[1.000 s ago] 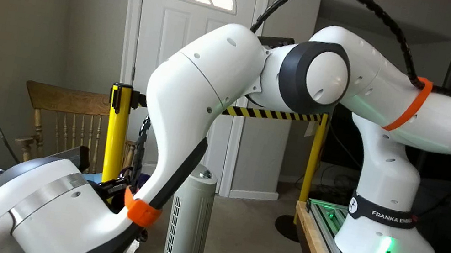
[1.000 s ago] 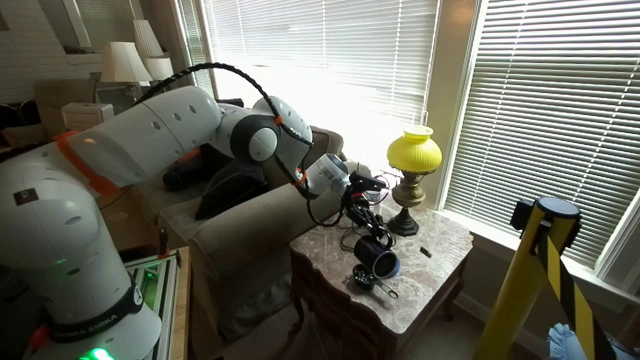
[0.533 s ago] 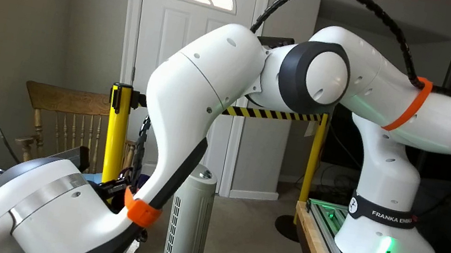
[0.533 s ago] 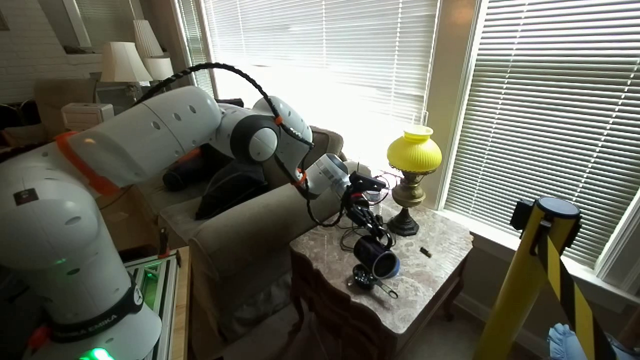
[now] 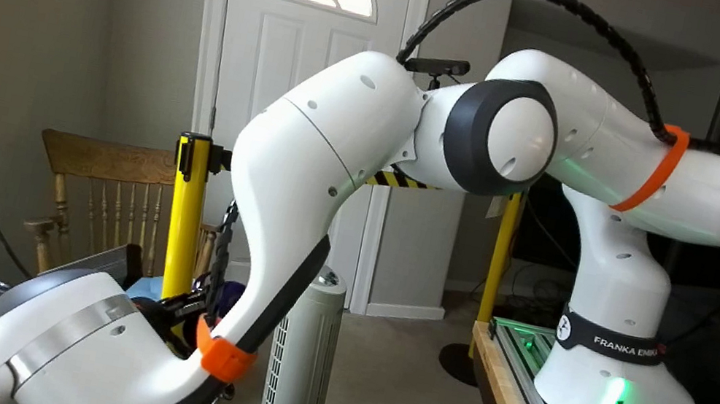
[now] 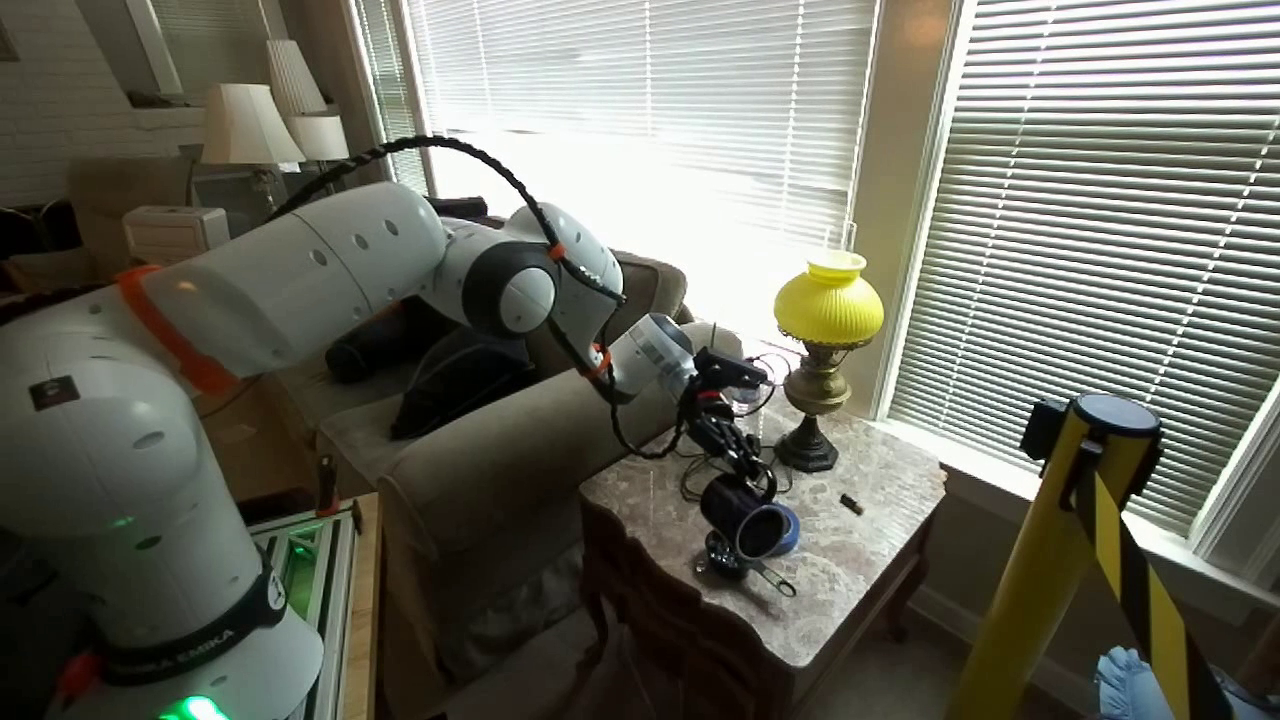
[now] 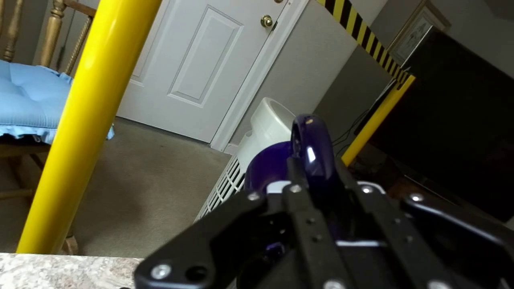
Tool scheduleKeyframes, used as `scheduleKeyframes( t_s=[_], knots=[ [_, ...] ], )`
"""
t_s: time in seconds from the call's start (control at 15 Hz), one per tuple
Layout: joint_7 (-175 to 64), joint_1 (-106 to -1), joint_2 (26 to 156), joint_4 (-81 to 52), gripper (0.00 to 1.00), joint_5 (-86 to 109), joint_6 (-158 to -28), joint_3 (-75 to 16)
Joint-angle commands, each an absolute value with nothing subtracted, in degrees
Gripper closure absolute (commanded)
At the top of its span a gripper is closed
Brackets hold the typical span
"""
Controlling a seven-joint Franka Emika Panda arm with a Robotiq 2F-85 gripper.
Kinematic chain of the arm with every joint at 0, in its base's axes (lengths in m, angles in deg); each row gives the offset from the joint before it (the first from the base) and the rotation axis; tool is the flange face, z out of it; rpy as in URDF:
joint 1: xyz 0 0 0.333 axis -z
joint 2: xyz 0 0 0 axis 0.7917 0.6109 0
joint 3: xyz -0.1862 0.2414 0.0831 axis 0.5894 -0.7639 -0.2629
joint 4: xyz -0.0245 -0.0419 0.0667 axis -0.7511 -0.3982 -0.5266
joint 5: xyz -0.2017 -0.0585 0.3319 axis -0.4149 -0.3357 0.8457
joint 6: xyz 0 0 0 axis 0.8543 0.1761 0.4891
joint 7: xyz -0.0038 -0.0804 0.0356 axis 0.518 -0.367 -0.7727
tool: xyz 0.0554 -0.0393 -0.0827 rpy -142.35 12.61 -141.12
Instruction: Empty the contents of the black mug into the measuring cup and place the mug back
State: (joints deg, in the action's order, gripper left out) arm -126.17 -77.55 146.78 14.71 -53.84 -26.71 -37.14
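Note:
The black mug (image 6: 735, 503) is tipped well over in an exterior view, its mouth facing sideways toward the table's front right. It looks dark purple in the wrist view (image 7: 267, 164). My gripper (image 6: 752, 466) is shut on the mug's handle, which sits between the two fingers in the wrist view (image 7: 319, 172). The measuring cup (image 6: 726, 558), small and dark with a handle, stands on the table just below the mug. Shiny bits glint in it. The mug partly covers it, and the mug's inside is too dark to read.
The stone-topped table (image 6: 820, 610) holds a yellow lamp (image 6: 828, 305), a blue round thing (image 6: 788, 528) behind the mug, a small dark piece (image 6: 851, 504) and loose cables (image 6: 700, 478). A sofa arm (image 6: 520, 470) borders the table. A yellow post (image 6: 1065, 560) stands beyond.
The arm has come down slightly. The mug has shifted a little left and closer above the measuring cup, showing more of the blue thing. The grip on the handle looks unchanged.

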Motion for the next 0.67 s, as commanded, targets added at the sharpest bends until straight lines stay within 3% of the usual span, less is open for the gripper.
scheduleKeyframes(
  t_s=[0.0, 0.6],
  knots=[
    [-129.52, -79.87, 150.99, 21.53, 0.95, -54.86, -21.28, -35.35],
    [-129.02, -82.76, 156.16, 29.06, 0.95, -55.53, -18.92, -31.74]
  ],
)
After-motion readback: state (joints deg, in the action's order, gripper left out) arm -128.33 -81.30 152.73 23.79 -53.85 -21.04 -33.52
